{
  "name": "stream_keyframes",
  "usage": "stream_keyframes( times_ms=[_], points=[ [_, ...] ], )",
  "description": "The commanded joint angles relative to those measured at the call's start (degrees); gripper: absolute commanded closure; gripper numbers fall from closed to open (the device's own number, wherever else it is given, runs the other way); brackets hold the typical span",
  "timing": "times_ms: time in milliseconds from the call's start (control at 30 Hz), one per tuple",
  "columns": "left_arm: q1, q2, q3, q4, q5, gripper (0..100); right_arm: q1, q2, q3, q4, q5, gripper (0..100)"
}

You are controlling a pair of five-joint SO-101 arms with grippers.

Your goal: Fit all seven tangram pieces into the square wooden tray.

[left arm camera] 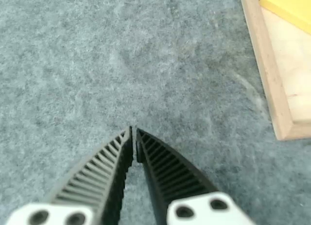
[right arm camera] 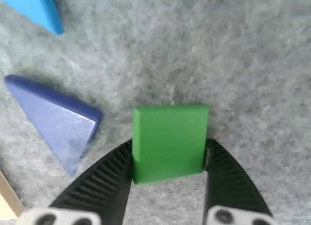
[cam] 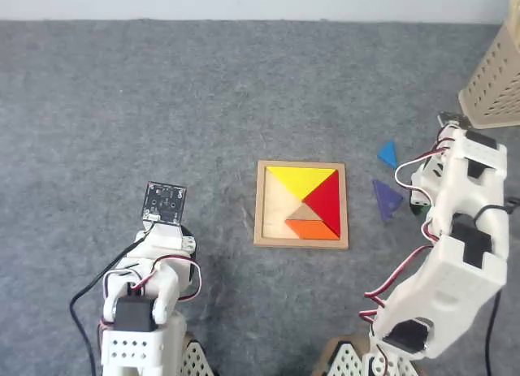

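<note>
Grey felt-like mat (cam: 162,92) covers the whole table, seen from above.

Right arm (cam: 455,262), white w/ red & black wires, is the biggest thing on it and stands at the right edge, stretched toward the back. Its right gripper (right arm camera: 168,148) is clamped on a green square (right arm camera: 169,142), one black ribbed finger on each side, just over the mat.

Left arm (cam: 150,295), smaller in view, sits front-left, well apart from the tray. The left gripper (left arm camera: 133,132) is closed w/ tips all but touching & nothing btwn them, over bare mat; the tray's corner shows close by in the left wrist view.

Square wooden tray (cam: 260,205) lies flat near the table's centre, btwn the two arms.

Beige perforated basket (cam: 496,75) stands at the back-right corner.

Inside the tray:
- yellow triangle (cam: 299,181) along the far edge
- red triangle (cam: 325,201) against the right edge, touching the yellow
- orange piece (cam: 313,228) along the near edge
- small tan triangle (cam: 305,212) btwn orange & red
- bare wood shows on the left side

On the mat, right of the tray:
- purple triangle (cam: 385,197), just beside the green square
- smaller blue triangle (cam: 388,154), a bit farther back
</note>
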Motion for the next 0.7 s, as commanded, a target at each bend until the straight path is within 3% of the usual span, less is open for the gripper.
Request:
stream_keyframes(
  times_ms=[0, 367, 667],
  points=[
    [-0.3, -0.2, -0.3, 0.3, 0.5, 99, 0.0, -1.1, -3.3, 0.8, 0.3, 88.6],
    [-0.3, -0.2, -0.3, 0.3, 0.5, 99, 0.1, -1.7, -1.8, 0.8, 0.2, 94.6],
    [-0.3, -0.2, -0.3, 0.3, 0.5, 99, 7.0, -5.1, -1.8, 0.8, 0.6, 94.6]
  ],
)
